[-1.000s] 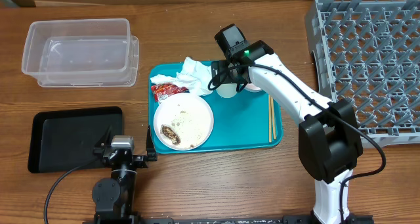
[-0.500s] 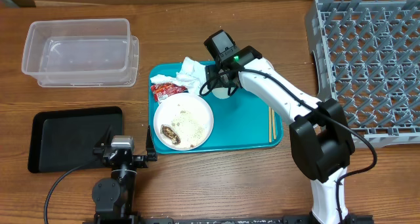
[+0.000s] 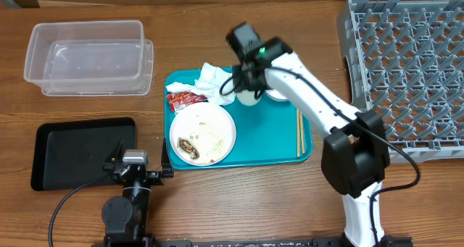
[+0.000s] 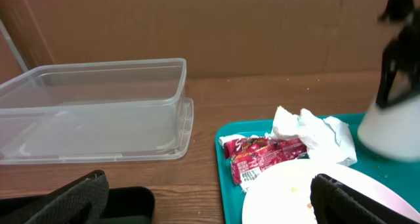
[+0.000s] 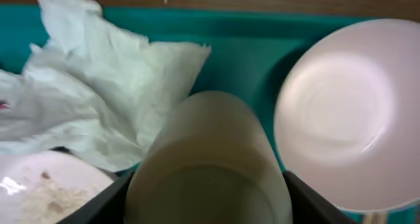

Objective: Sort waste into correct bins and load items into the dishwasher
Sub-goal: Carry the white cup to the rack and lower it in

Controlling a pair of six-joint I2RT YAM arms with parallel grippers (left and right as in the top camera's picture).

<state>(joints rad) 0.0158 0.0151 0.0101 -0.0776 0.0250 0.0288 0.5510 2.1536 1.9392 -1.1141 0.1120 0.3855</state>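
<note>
One white round cup [image 5: 207, 145] is being lifted near the far edge of the teal serving tray [image 3: 268, 140]. The right gripper [image 5: 207, 184] is closed on it, with dark fingers [image 5: 105, 207] against its wall on either side.

Just to the cup's right sits one small white round bowl [image 5: 335, 112], empty. Just to its left lies one crumpled white paper napkin [image 3: 212, 80].

Also on this tray:
- One small red wrapper [image 3: 183, 98].
- One flat white round plate [image 3: 217, 120], carrying loose white rice grains [image 3: 210, 137] and one brown food scrap [image 3: 188, 144].
- Two thin pale wooden chopsticks [image 3: 299, 131], lying side by side along the right side.

On the wooden table [image 3: 239, 203] around it:
- One clear rectangular plastic tub [image 3: 87, 59], far left.
- One shallow black rectangular tray [image 3: 72, 153], near left.
- One large square grey plastic dish rack [image 3: 409, 66], to the right.

The left gripper [image 4: 209, 184] sits by the black tray's right edge with its jaws spread wide, holding nothing.
</note>
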